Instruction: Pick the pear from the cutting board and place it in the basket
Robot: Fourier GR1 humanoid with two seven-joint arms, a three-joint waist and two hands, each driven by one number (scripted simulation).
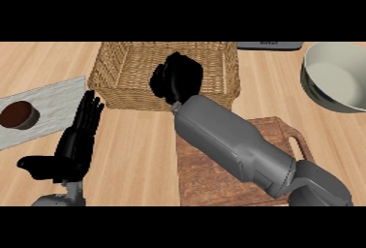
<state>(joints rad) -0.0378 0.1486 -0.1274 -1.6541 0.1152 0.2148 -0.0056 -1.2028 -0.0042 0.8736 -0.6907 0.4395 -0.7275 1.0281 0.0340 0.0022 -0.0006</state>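
Two black hands show: the right hand (175,77) hangs over the woven wicker basket (129,97), at eleven o'clock from the brown wooden cutting board (207,184), fingers curled, probably round the hidden pear; the left hand (75,145) rests released at nine o'clock.

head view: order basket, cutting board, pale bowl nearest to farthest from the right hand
1. basket, top centre, right under the right hand
2. cutting board, lower centre, just below the basket
3. pale bowl, far right edge
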